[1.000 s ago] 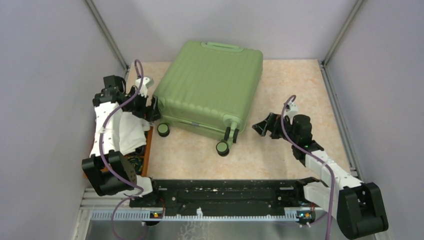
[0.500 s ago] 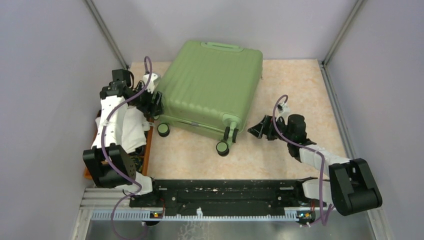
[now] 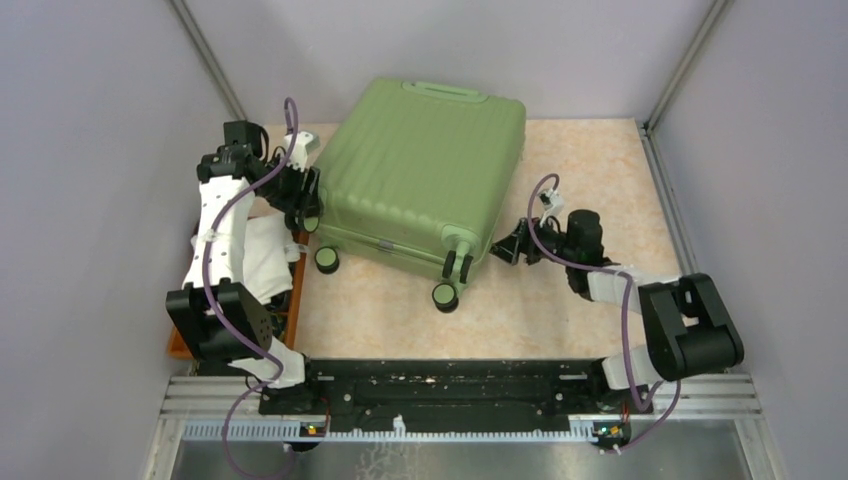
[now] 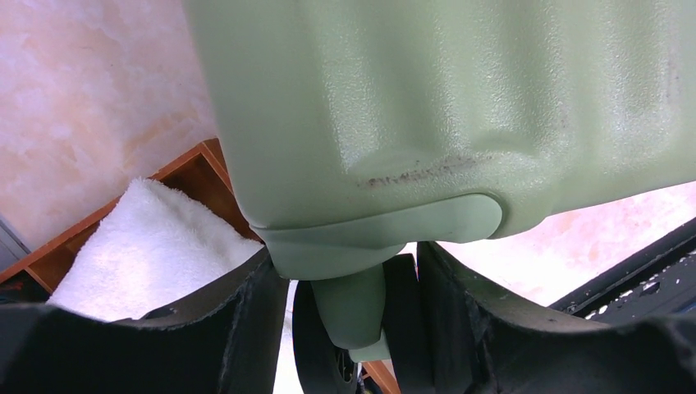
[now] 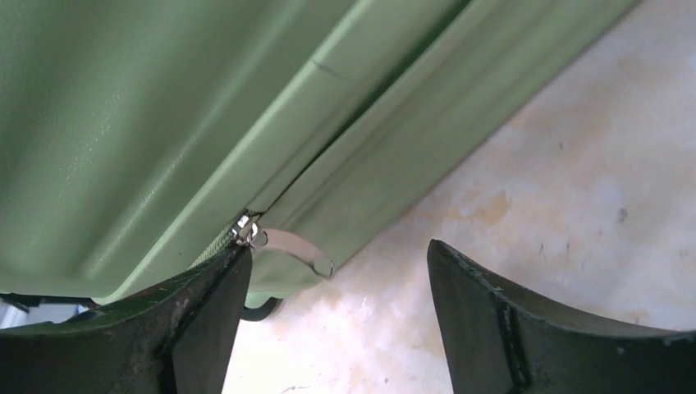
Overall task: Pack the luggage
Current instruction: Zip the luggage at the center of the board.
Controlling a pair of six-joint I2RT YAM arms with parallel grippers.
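Observation:
The luggage point(image 3: 420, 170) is a light-green ribbed suitcase lying flat and closed on the table, its black wheels point(image 3: 327, 260) facing me. My left gripper point(image 3: 308, 205) is at its near left corner. In the left wrist view the gripper point(image 4: 345, 254) is closed on a green caster and its black wheel point(image 4: 316, 345) under the shell point(image 4: 427, 98). My right gripper point(image 3: 505, 250) is at the near right corner, open and empty. In the right wrist view the gripper point(image 5: 336, 246) frames a silver zipper pull point(image 5: 287, 245) hanging from the seam of the shell point(image 5: 164, 107).
A wooden tray point(image 3: 298, 290) with a white towel point(image 3: 255, 260) sits left of the suitcase, under my left arm; the towel also shows in the left wrist view point(image 4: 148, 246). Grey walls close in left, right and back. A black rail point(image 3: 450, 385) runs along the near edge.
My left gripper has moved up and in to the suitcase's near left corner. My right arm has swung left, bringing its gripper up to the near right corner. The suitcase has stayed put.

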